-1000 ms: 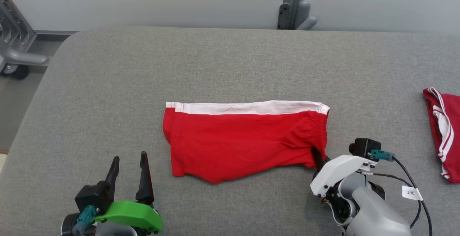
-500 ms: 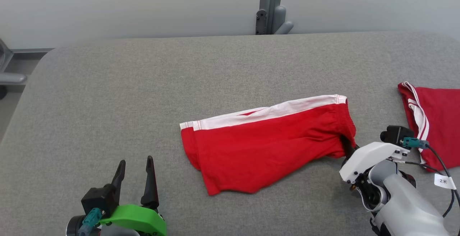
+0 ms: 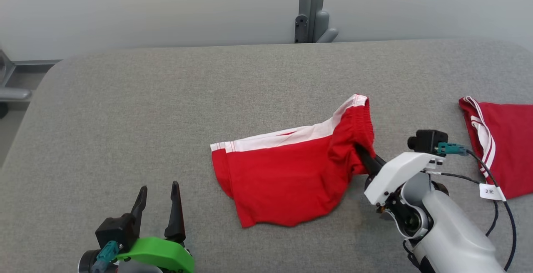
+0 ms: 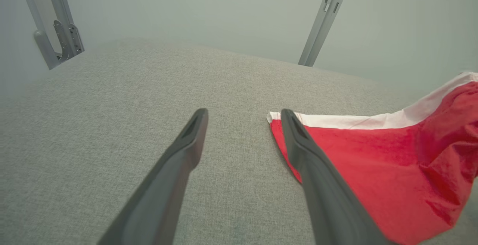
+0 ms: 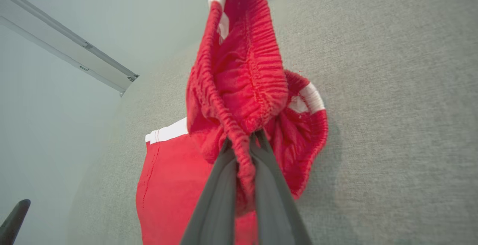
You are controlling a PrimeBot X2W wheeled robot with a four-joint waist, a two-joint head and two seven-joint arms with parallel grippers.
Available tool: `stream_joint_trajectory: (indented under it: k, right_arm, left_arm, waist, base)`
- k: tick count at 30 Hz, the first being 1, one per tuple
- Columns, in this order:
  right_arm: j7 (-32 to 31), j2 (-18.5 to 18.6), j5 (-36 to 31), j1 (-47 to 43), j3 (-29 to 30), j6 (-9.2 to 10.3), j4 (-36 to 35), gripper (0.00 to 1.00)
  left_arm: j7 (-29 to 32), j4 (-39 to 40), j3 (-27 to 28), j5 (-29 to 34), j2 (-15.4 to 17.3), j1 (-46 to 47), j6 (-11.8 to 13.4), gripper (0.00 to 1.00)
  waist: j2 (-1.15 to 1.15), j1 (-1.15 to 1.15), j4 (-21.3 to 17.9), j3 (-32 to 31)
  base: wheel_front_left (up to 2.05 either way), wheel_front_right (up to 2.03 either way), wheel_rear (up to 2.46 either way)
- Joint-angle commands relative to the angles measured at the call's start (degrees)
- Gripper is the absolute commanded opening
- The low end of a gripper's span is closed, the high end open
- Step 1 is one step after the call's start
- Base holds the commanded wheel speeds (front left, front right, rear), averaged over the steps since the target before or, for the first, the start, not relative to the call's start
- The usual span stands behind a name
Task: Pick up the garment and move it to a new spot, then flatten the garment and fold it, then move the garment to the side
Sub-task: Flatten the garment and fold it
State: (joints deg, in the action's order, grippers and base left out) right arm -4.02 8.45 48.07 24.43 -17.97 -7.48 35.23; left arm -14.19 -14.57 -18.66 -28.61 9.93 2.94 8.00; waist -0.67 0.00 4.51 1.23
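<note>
The garment (image 3: 287, 177), red shorts with a white side stripe, is located on the grey fabric-covered desk (image 3: 166, 106), right of centre in the head view. Its elastic waistband (image 5: 257, 73) end is raised off the desk and bunched; the leg end is laid flat. The right jaws are clamped together on the waistband's edge, as shown in the right wrist view. The left jaws are held apart and empty above the desk's near side, left of the garment and clear of it. A second red garment (image 3: 508, 148) with white stripes is laid at the desk's right edge, apart from the first.
</note>
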Motion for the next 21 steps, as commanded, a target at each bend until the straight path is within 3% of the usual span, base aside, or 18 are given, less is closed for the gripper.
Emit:
stream_joint_trajectory:
  k: [1,8,11,21]
  right_arm:
    - [-0.8,-0.78,-0.91,-0.76,-0.48,-0.01,-1.62,0.0]
    - [-2.88,-3.89,-4.15,0.0,-1.82,-0.01,-4.22,0.0]
    - [-3.09,-5.39,-6.7,1.18,-3.88,-0.01,-1.63,0.0]
    - [-0.4,-5.44,-0.68,4.24,-14.37,-0.01,4.9,0.0]
  left_arm:
    - [-0.02,0.27,-0.03,-0.39,0.46,-0.32,-0.19,1.0]
    - [0.31,1.28,-0.37,-0.52,0.5,0.14,-0.19,1.0]
    - [0.46,2.38,-0.74,-0.77,0.32,0.36,-0.01,1.0]
    - [0.32,2.96,-1.44,-1.13,-0.28,1.12,-0.15,1.0]
  waist:
    - [0.67,0.0,0.69,-0.17]
    - [0.67,0.0,3.29,-0.35]
    - [0.67,0.0,6.31,-0.21]
    - [0.67,0.0,9.17,0.16]
  base:
    - [0.0,0.0,0.0]
    - [0.0,0.0,0.0]
    - [0.0,0.0,0.0]
    - [0.0,0.0,0.0]
